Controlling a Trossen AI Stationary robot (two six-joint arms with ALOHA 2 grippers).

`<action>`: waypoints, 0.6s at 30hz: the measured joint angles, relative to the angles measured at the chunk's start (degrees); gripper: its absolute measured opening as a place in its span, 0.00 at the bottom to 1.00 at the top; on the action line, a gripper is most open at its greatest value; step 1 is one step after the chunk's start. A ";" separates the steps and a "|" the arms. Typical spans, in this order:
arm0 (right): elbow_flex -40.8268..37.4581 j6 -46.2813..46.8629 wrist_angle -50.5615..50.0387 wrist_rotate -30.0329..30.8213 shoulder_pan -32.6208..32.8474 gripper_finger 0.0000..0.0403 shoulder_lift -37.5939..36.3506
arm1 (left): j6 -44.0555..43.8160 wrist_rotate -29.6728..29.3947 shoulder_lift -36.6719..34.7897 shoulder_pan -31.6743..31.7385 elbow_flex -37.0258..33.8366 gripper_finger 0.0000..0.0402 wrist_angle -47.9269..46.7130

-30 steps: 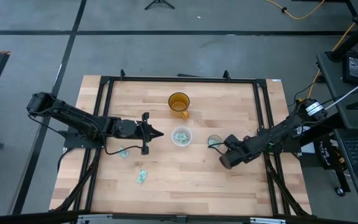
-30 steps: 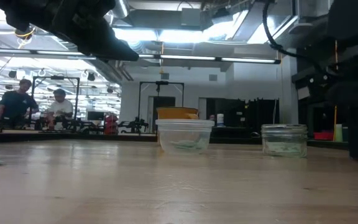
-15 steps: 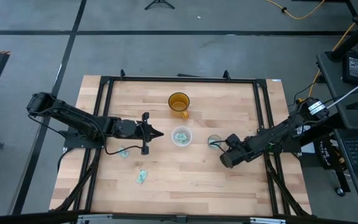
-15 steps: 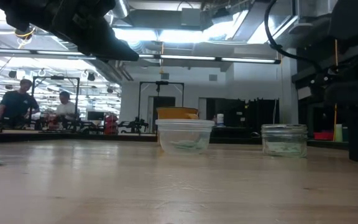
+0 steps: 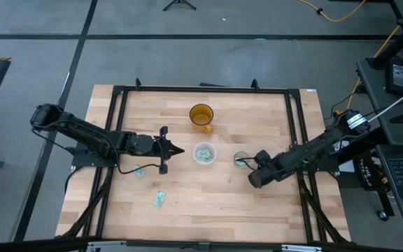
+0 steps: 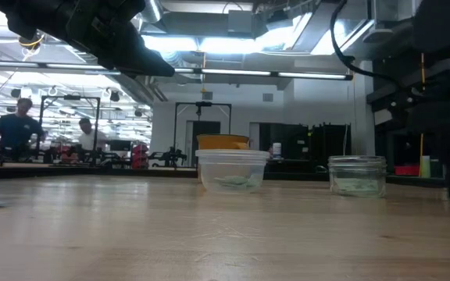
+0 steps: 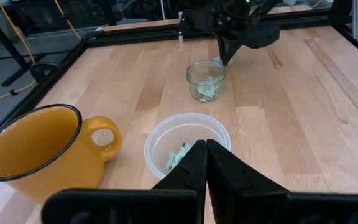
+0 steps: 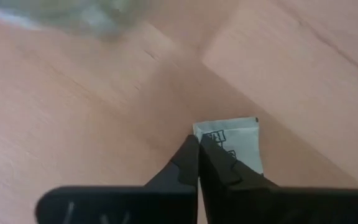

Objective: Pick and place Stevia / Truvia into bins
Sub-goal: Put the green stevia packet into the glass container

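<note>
One packet (image 8: 232,146) pinched in closed right gripper (image 8: 199,163) just beside glass jar (image 5: 241,159), apparently for drop-in; left gripper (image 7: 206,163) closed, empty, idle nr plastic cup (image 7: 188,142).

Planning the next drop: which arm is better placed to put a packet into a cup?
Right. The right gripper is shut on a packet beside the small glass cup; the left gripper is shut and empty.
</note>
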 joint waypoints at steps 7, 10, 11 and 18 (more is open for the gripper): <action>5.53 -1.13 -15.85 1.12 0.03 0.00 -0.90 | 0.04 0.00 0.02 0.00 0.00 0.01 -0.06; 6.76 -1.24 -16.20 3.25 0.03 0.00 -1.34 | 0.07 0.00 0.02 0.00 0.00 0.01 -0.24; 7.14 -1.51 -16.63 3.89 0.03 0.00 -1.51 | 0.05 0.00 0.02 0.00 0.02 0.01 -0.26; 10.84 -6.65 -17.34 4.73 -0.01 0.00 -3.69 | 0.07 0.00 0.02 0.00 0.04 0.02 -0.46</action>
